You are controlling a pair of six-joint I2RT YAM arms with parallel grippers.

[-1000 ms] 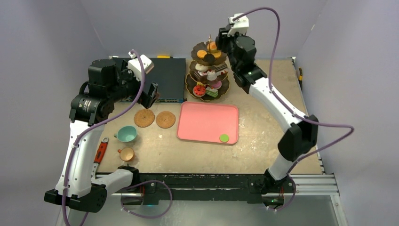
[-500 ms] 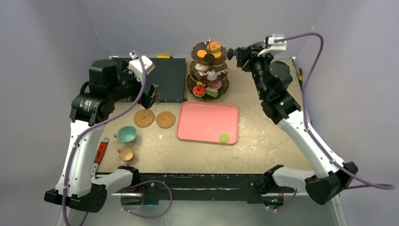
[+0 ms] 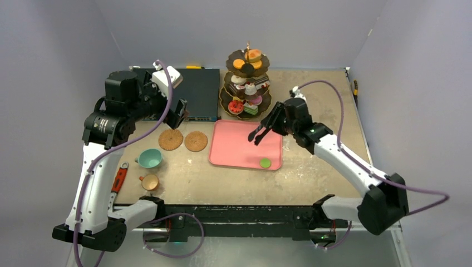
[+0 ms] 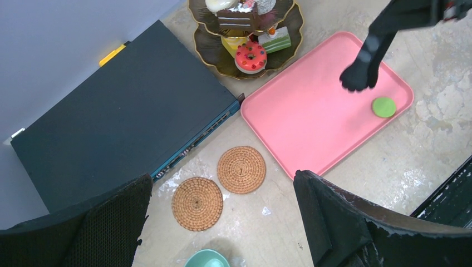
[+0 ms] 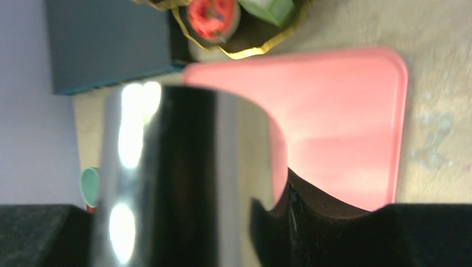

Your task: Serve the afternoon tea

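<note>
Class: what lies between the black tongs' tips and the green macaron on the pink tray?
Only bare pink tray; the left wrist view shows black tongs and green macaron apart.

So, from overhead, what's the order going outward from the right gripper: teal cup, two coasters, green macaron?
From the right gripper, holding black tongs:
1. Green macaron, on the pink tray, its near right corner.
2. Coaster beside the tray.
3. Coaster farther left.
4. Teal cup, far left.
</note>
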